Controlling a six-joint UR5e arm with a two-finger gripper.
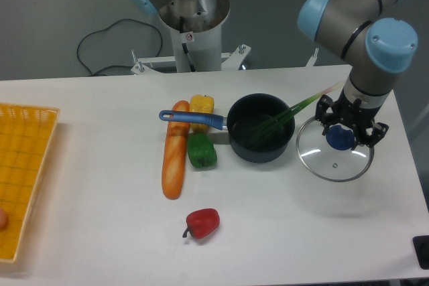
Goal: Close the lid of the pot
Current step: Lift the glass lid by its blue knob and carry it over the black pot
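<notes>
I have the gripper (342, 133) clenched on the blue knob of the pot lid (334, 152), which sits just right of the open pot (260, 127) (a green stalk pokes out), ready for lifting across.

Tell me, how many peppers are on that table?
3. A yellow pepper sits behind the pot's blue handle, a green pepper just in front of it, and a red pepper lies alone nearer the front edge. None looks hidden.
</notes>
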